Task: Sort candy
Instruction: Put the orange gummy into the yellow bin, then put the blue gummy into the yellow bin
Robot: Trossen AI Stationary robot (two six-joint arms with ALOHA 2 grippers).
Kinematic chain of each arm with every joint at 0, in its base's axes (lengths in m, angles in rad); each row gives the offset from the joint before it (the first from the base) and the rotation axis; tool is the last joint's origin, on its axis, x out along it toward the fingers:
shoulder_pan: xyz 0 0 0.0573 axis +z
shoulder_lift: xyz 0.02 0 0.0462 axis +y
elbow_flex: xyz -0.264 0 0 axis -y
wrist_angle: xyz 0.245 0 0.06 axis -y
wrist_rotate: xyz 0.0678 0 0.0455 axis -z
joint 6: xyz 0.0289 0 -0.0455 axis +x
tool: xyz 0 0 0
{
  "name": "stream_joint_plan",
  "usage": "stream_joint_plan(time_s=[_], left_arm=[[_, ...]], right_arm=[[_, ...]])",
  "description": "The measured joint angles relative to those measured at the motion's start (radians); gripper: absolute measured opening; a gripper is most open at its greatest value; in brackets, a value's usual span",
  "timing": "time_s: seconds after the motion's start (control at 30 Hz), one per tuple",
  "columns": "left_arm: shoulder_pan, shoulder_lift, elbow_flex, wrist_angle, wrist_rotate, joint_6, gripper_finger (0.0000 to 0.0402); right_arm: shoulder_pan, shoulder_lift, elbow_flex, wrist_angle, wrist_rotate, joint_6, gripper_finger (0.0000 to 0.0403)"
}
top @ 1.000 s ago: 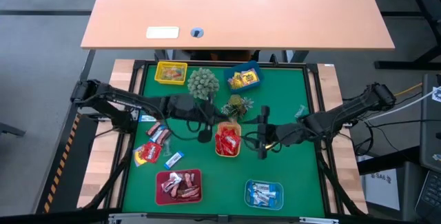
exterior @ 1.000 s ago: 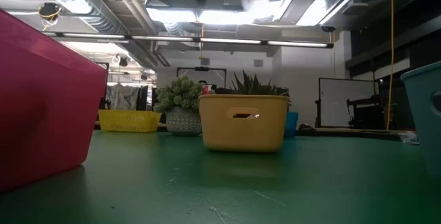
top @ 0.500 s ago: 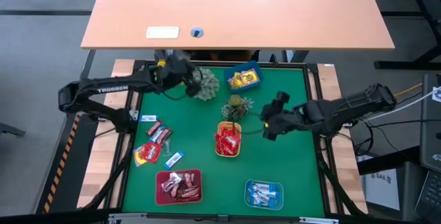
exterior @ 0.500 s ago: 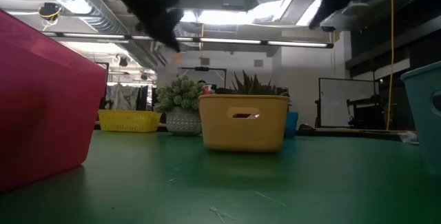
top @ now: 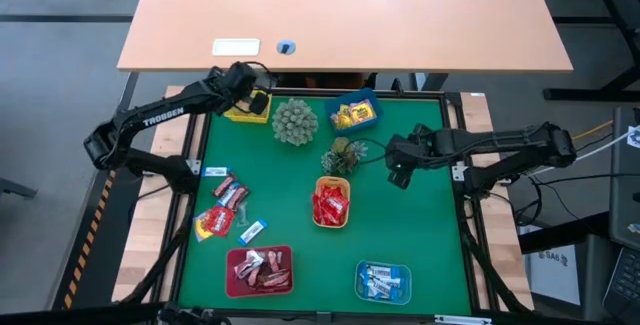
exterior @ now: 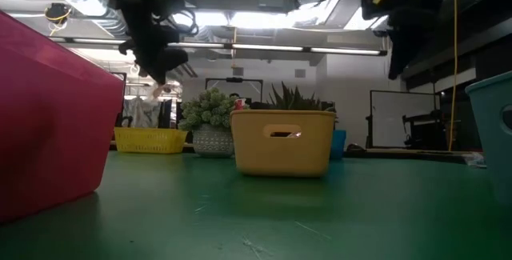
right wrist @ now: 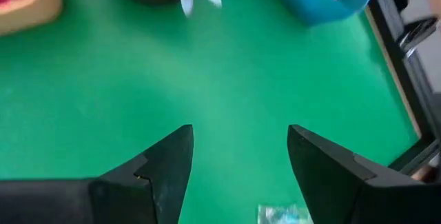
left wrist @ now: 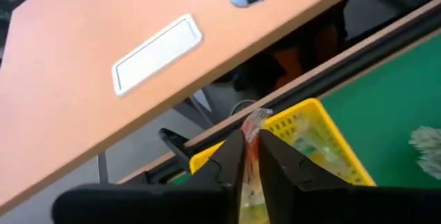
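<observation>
My left gripper (top: 257,99) hangs over the yellow tray (top: 240,115) at the mat's far left, shut on a small candy (left wrist: 256,118) with a clear, reddish wrapper. My right gripper (top: 400,172) stands open above the bare green mat at the right, tipped downward. A pale blue-white candy (right wrist: 282,214) lies on the mat below it, between the lines of its fingers and untouched. More candy lies loose at the mat's left (top: 226,209). Other candy fills the orange tray (top: 331,223), the red tray (top: 259,287) and both blue trays (top: 352,98), (top: 384,295). My left gripper pinches the candy between its two fingers (left wrist: 234,156), and a twisted wrapper end (left wrist: 258,116) sticks out past the tips. The fingers slant down from the near side. The candy is lifted clear, above the yellow tray's rim (left wrist: 303,110).
Two spiky green plant balls (top: 294,122), (top: 343,155) stand between the far trays and the orange tray. A wooden desk (top: 340,15) lies beyond the mat's far edge. The mat's black frame (top: 462,165) runs close to my right gripper.
My left gripper has swung from the mat's middle toward the far left corner and now hangs over the yellow tray, turned to face the far edge. My right gripper has drawn back from beside the orange tray toward the right edge and tipped downward, staying open.
</observation>
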Motion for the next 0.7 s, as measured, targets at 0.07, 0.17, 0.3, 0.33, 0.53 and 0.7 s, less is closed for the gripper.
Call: stream_joint_plan(time_s=[0.07,0.17,0.3,0.33,0.53,0.7], left_arm=[[0.017,0.000,0.000,-0.001,0.001,0.000,0.0041],[0.034,0.000,0.000,-0.001,0.000,0.000,0.0062],[0.058,0.000,0.000,-0.002,0.001,0.000,0.0093],[0.061,0.000,0.000,-0.003,0.005,0.000,0.0100],[0.059,0.000,0.000,-0.003,0.087,-0.001,0.0116],[0.058,0.000,0.000,-0.003,0.171,-0.001,0.0117]], right_arm=[[-0.020,0.000,-0.007,-0.022,-0.018,0.000,0.0236],[-0.046,0.000,-0.014,-0.055,-0.028,0.002,0.0236],[-0.078,0.000,-0.014,-0.100,-0.035,0.081,0.0236],[-0.084,0.000,-0.014,-0.114,-0.035,0.103,0.0236],[-0.120,0.000,-0.014,-0.232,-0.034,0.244,0.0236],[-0.169,0.000,-0.017,-0.295,0.006,0.400,0.0236]])
